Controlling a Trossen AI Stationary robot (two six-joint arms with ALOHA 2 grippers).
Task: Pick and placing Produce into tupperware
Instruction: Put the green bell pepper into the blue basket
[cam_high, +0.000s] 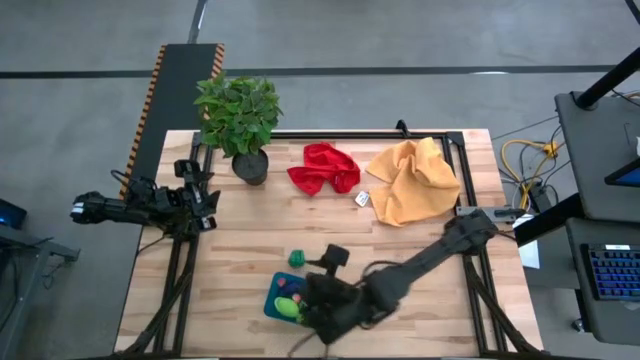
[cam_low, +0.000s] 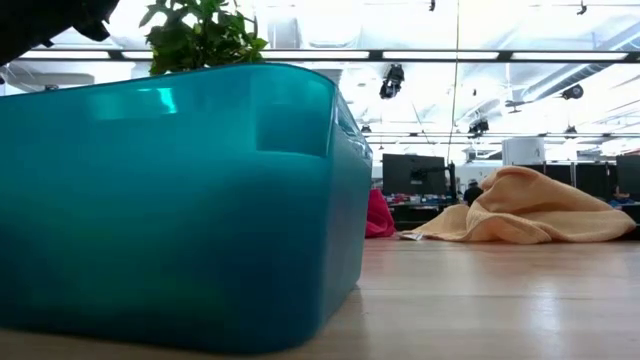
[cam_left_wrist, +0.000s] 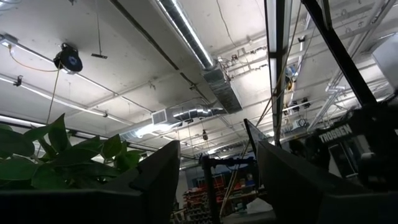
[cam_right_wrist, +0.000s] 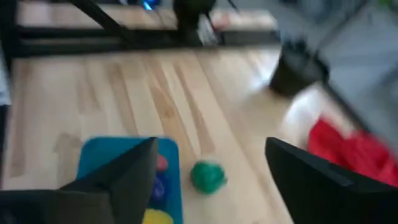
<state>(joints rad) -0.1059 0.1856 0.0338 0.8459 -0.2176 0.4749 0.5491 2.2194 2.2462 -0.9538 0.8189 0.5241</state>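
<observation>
so from where I'm standing the right gripper (cam_right_wrist: 208, 168) is hovering over the near-left part of the table, fingers spread wide with nothing between them. Right under it sits the tupperware (cam_high: 280, 297), the teal-blue one, and just past its far edge lies the green piece (cam_right_wrist: 208, 176), apart from the wall, on bare wood

My guess is that green piece is the one to grab next. To do it clean I'd come straight down with a finger on either side, keeping the nearer finger off the rim of the tub so it doesn't get shoved, then close gently since it looks round and could squirt out. After that it's a short hop back over the tub, drop from low so it doesn't bounce out

Counting: one tub, with at least four pieces inside as far as I can tell (yellow, a red/pink one, a blue-purple one, a light green one), though the arm hides part of it. One green piece loose on the table

Further off: one red cloth (cam_high: 322, 168), one yellow cloth (cam_high: 412, 181), one potted plant (cam_high: 238, 110)

The left gripper (cam_left_wrist: 214, 180) is parked way off at the far-left edge, fingers partly apart, holding nothing
</observation>
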